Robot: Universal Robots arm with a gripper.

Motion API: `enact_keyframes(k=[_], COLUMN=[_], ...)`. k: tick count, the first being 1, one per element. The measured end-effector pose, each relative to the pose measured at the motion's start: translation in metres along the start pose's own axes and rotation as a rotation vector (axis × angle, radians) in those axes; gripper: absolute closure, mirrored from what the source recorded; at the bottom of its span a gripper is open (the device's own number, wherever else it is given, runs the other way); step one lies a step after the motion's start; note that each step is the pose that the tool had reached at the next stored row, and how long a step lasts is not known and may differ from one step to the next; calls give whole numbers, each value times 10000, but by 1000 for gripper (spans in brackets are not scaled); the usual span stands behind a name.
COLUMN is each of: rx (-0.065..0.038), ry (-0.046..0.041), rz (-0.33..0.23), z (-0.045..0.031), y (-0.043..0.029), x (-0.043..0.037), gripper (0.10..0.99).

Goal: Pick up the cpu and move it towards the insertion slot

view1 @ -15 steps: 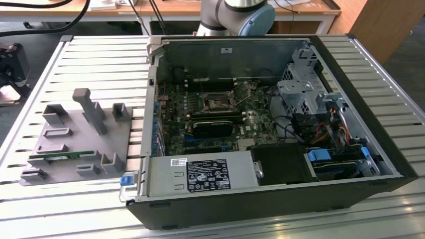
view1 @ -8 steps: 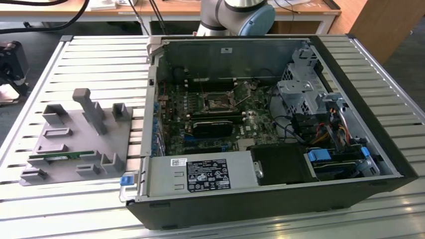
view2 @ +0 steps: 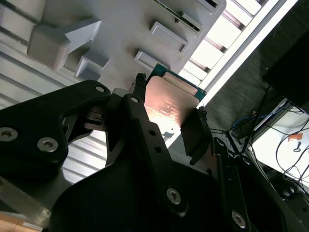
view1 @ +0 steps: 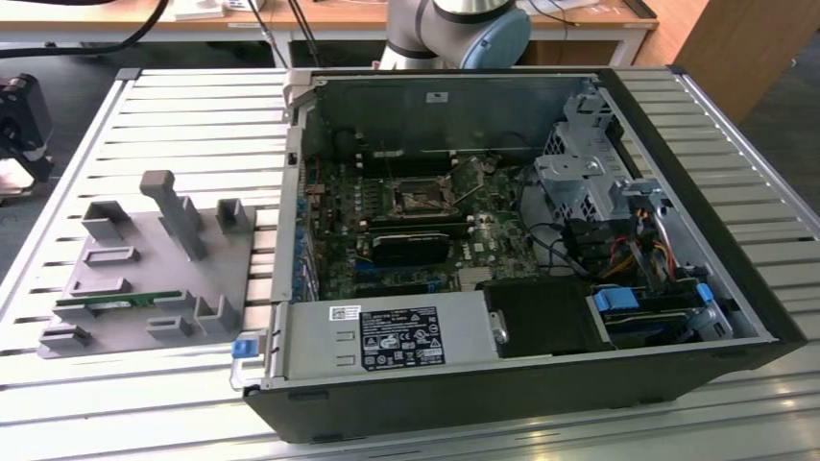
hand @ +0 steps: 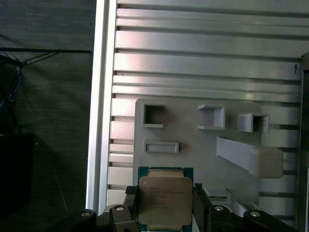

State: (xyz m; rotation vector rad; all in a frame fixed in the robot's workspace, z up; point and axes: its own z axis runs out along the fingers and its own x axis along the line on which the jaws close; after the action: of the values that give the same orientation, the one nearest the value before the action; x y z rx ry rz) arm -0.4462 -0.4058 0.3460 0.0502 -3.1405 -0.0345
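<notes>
Exterior view's left: grey moulded plastic tray (view1: 129,288). Over it, in the first wrist view, the black two-fingered gripper (hand: 165,208) clamps the flat square silvery cpu (hand: 164,195) by opposite edges. Toward the exterior view's right, well apart: the metal-framed, dark-centred insertion slot (view1: 418,200); travel should keep the chip level.

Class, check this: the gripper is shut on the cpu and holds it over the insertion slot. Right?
Not quite. The gripper is shut on the cpu, but holds it over the grey tray, not the insertion slot; the first wrist view shows this.
</notes>
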Motion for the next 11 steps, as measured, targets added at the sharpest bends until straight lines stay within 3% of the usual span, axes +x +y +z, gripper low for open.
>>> enact_keyframes(k=[11], rx=[1], ry=[0], rz=[0], z=[-56], y=[1], x=[0], gripper=[545])
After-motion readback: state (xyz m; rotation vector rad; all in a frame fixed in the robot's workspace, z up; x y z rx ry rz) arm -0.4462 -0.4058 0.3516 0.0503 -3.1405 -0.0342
